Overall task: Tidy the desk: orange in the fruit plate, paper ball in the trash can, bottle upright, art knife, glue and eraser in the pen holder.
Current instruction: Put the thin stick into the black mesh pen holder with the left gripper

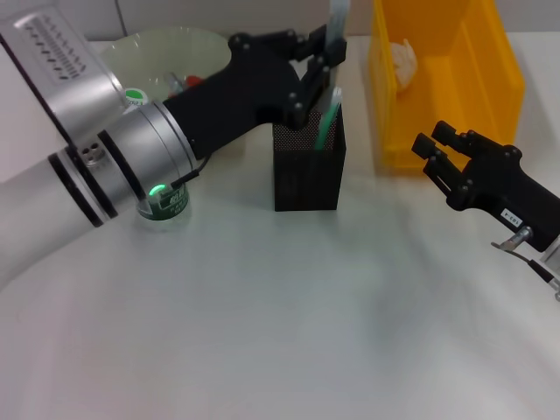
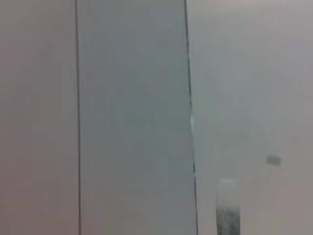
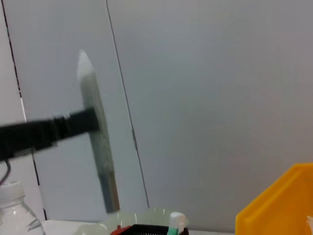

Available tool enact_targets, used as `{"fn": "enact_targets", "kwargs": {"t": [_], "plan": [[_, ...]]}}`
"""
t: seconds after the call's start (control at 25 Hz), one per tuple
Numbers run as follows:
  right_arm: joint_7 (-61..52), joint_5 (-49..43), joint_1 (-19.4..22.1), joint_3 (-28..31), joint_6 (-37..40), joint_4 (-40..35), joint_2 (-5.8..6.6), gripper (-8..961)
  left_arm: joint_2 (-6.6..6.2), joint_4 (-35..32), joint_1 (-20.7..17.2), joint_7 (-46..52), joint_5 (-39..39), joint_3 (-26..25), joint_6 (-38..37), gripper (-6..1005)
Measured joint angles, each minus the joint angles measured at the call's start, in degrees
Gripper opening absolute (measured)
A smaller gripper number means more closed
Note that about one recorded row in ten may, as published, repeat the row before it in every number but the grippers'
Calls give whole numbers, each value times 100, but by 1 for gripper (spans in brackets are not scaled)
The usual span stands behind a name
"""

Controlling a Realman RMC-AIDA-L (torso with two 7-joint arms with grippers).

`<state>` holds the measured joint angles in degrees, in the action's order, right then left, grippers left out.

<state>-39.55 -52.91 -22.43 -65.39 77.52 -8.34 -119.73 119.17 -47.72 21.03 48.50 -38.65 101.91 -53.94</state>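
On the white table [image 1: 289,315], the black pen holder [image 1: 308,171] stands at twelve o'clock. The left gripper [image 1: 325,66] above it is clenched on the art knife [image 1: 337,22]. The right gripper [image 1: 437,153], at three o'clock beside the yellow bin [image 1: 451,79], hangs released. Behind is a grey wall [image 3: 220,98].

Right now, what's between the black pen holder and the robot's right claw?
Only bare white table lies between the pen holder and the right gripper, as the head view shows; the yellow bin stands farther back.
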Motion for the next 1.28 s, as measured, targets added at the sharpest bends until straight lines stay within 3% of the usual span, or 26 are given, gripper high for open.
{"fn": "enact_targets", "kwargs": {"t": [0.64,1.08,1.16,1.28], "plan": [[-80,-27,-25,-2,203,44,-7,334,1,1221,550,-403,536,217,102,168],[-64,-40,-25,-143,237,43,-7,335,1,1269,545,-346,547,266,168,186],[-64,-42,-25,-148,237,43,-6,335,1,1270,533,-340,548,289,169,362],[-67,-43,-25,-149,237,43,-6,334,1,1271,509,-336,550,291,141,505]]}}
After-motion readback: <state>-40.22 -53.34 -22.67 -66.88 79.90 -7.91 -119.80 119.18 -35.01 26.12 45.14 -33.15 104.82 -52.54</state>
